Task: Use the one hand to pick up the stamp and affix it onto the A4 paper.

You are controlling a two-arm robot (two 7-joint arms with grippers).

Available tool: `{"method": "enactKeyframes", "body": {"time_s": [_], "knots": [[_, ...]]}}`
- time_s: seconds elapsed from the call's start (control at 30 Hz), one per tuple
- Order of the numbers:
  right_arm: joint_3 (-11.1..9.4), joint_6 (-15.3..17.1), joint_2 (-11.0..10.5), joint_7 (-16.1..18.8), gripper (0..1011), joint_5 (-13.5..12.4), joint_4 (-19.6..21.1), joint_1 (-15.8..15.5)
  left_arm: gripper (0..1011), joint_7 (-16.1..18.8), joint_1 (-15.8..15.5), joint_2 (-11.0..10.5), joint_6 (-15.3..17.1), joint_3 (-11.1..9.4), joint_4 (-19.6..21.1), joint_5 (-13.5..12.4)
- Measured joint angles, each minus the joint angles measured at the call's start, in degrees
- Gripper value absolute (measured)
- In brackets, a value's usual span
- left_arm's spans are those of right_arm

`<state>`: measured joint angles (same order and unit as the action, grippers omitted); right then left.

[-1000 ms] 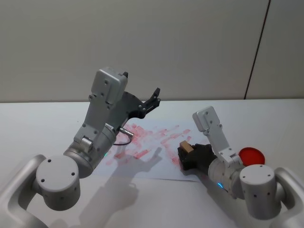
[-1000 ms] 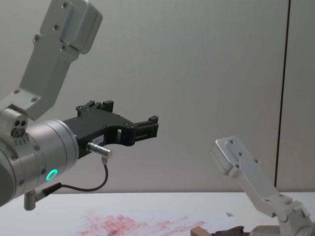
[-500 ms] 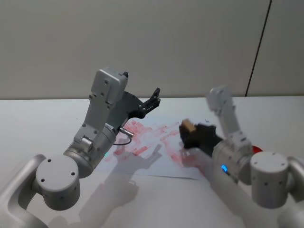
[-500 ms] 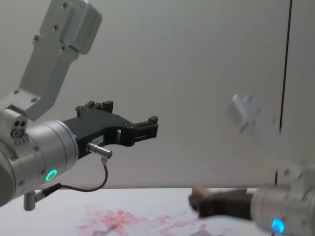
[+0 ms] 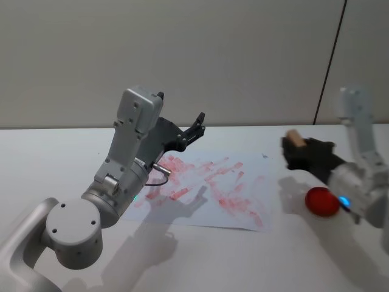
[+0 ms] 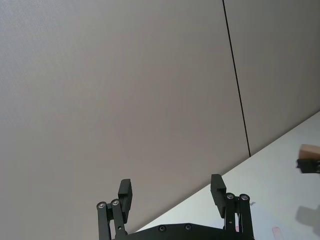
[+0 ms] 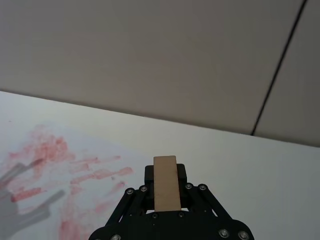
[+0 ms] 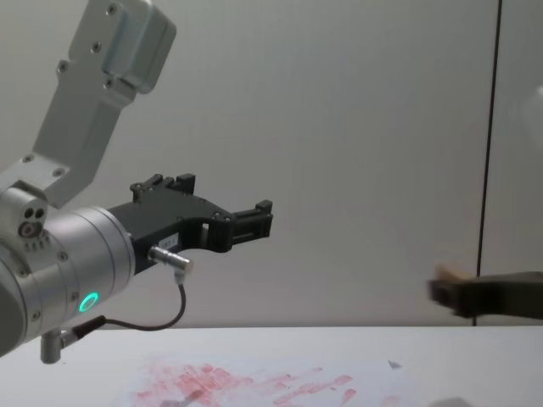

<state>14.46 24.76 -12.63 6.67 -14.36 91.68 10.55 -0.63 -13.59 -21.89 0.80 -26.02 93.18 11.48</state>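
Note:
My right gripper (image 5: 292, 149) is shut on the stamp (image 5: 293, 137), a small light-brown wooden block. It holds the stamp in the air past the right edge of the A4 paper (image 5: 213, 188). The white sheet lies flat on the table, smeared with red-pink ink marks. In the right wrist view the stamp (image 7: 166, 182) stands upright between the black jaws, with the paper (image 7: 60, 190) off to one side. The chest view has the stamp (image 8: 447, 273) and right gripper (image 8: 454, 295) well above the table. My left gripper (image 5: 199, 123) hangs open and empty, high over the paper's far left part.
A round red ink pad (image 5: 321, 202) lies on the white table (image 5: 48, 158) right of the paper, just below the held stamp. The raised left arm (image 5: 130, 152) stands over the paper's left side. A grey wall runs behind the table.
The right gripper has lifted the stamp off the paper's right part and swung it up and to the right, beyond the sheet's edge. The left arm has not moved.

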Motion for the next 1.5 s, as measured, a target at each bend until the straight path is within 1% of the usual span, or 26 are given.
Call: {"method": "enactKeyframes", "body": {"time_s": [0.03,0.07,0.17,0.33,0.4,0.57,0.87,1.13,1.43,1.5], "knots": [[0.0,0.0,0.0,0.0,220,0.0,0.0,0.0,1002,0.0,0.0,0.0,0.0,0.0,0.0,0.0],[-0.57,0.63,-0.9,-0.25,219,-0.34,0.78,-0.76,1001,0.0,0.0,0.0,0.0,0.0,0.0,0.0],[-1.68,1.83,-2.72,-0.58,220,-0.82,2.16,-2.32,1001,0.0,0.0,0.0,0.0,0.0,0.0,0.0],[-2.92,3.2,-4.96,-0.7,220,-0.92,3.17,-4.2,1001,0.0,0.0,0.0,0.0,0.0,0.0,0.0],[-3.29,3.56,-5.66,-0.67,219,-0.75,3.22,-4.7,1001,0.01,0.0,0.0,0.0,0.0,0.0,0.0],[-3.64,3.98,-6.47,-0.22,220,0.0,2.77,-5.02,1001,0.0,0.0,0.0,0.0,0.0,0.0,0.0],[-3.42,4.35,-6.6,0.72,220,1.64,0.72,-4.73,1001,0.0,0.0,0.0,0.0,0.0,0.0,0.0],[-2.54,5.01,-5.95,1.81,220,3.23,-1.2,-4.34,1001,0.0,0.0,0.0,0.0,0.0,0.0,0.0],[-1.84,5.22,-5.37,2.43,222,4.31,-2.43,-4.05,1001,0.0,0.0,0.0,0.0,0.0,0.0,0.0],[-1.71,5.25,-5.28,2.54,278,4.51,-2.65,-4.01,1002,0.01,0.0,0.0,0.0,0.0,0.0,0.0]]}}
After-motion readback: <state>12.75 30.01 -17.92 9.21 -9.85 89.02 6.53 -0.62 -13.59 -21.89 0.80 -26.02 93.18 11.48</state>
